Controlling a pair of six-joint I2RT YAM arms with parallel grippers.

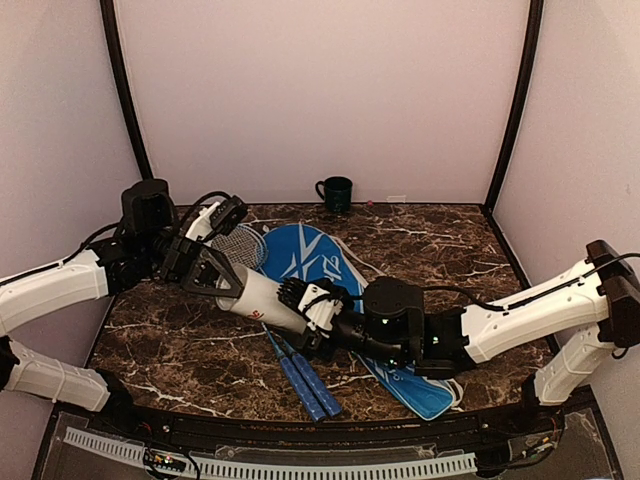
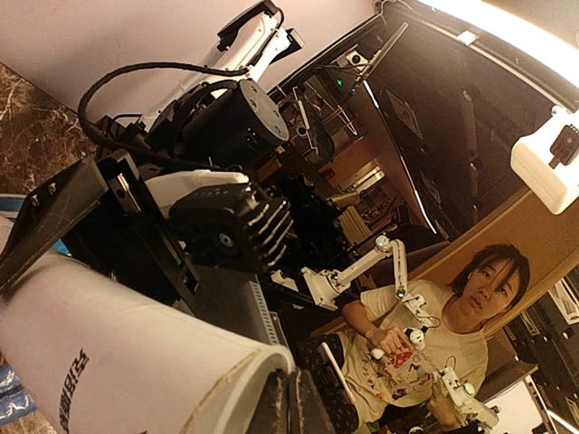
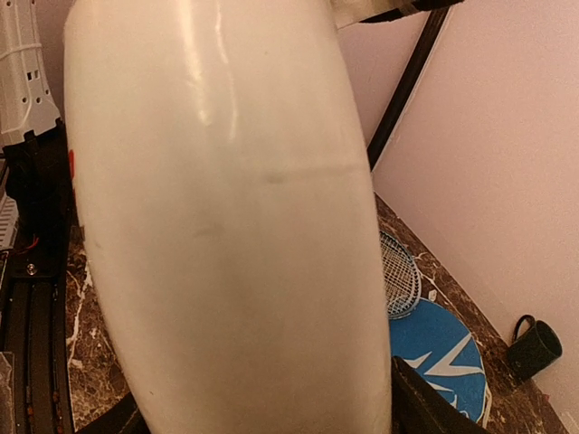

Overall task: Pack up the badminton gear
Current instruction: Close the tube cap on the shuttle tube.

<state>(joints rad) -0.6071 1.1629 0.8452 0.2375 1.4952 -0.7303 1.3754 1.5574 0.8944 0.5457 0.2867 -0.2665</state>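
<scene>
— White tube (image 1: 262, 298): what is hidden?
— One end is covered by the right gripper (image 1: 306, 304); the blue cover (image 1: 300, 255) is crossed by that arm.
— And the fingers?
— The right ones are spread wide and clasped round the tube, left of the cover. The left gripper (image 1: 228, 283) is clenched at the rim; a pinch cannot be confirmed.

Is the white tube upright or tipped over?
Leaning, but nearer upright than flat: the top view shows the white tube slanting, its end in the right hand.
</scene>
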